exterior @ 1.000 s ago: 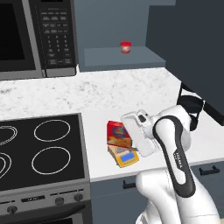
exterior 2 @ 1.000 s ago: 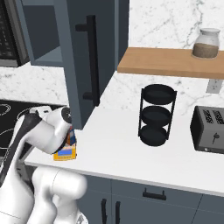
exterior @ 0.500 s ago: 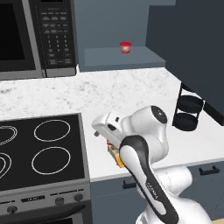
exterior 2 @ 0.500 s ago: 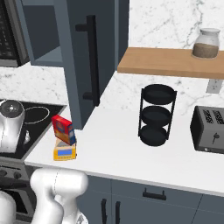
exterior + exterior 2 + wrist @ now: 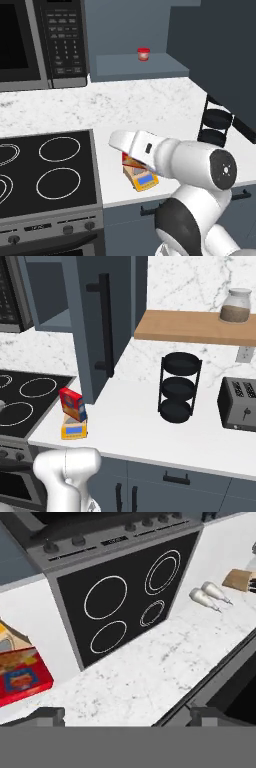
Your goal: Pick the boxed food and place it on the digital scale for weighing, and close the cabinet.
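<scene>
Red carton, the boxed food [image 5: 73, 404], now stands on the digital scale [image 5: 74, 431] near the tabletop's [image 5: 140, 426] front edge, free of the arm. A second ago you had the hand right over it; since then the arm has swung off to the left. In the hand view the box [image 5: 22, 677] sits at the far left, well clear of the fingers [image 5: 131, 716], which are spread wide with nothing between them. Ahead of them lies the black stovetop [image 5: 125, 594], not the box. So you can count the weighing step as done, by the look of it. Further right, the cabinet [image 5: 100, 321] door hangs wide open, its black bar handle [image 5: 105, 323] facing the room, well apart from the fingers. You still need to close it; I'd go for the door's outer face next.
</scene>
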Robot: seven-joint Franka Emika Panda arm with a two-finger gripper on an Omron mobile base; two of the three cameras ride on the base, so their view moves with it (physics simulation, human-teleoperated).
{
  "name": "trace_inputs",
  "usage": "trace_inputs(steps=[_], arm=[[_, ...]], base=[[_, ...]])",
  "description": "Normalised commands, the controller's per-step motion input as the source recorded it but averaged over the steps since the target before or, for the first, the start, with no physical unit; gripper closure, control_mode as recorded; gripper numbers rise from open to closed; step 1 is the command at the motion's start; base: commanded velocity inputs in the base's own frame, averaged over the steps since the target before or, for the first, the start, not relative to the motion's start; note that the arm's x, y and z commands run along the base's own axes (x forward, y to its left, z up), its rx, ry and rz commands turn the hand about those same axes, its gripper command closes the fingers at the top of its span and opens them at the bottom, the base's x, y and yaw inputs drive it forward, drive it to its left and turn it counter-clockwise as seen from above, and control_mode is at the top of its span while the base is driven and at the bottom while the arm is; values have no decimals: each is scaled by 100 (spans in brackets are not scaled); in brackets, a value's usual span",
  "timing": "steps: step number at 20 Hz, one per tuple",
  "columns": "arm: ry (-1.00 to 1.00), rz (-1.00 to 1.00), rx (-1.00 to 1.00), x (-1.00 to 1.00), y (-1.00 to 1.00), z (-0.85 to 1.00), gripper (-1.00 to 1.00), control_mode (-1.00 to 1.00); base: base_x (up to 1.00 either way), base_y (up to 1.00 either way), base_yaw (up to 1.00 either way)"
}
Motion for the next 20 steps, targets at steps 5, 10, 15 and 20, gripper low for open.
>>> trace_inputs(steps=[5,10,15,20], arm=[[-79,-1,25,-92,-45,18,-100,-100],[-59,0,37,-71,-89,32,-100,-100],[-32,1,43,-7,-100,-1,-100,-100],[-47,1,47,-18,-100,-30,-100,-100]], base=[[0,0,0],[0,0,0],[0,0,0],[0,0,0]])
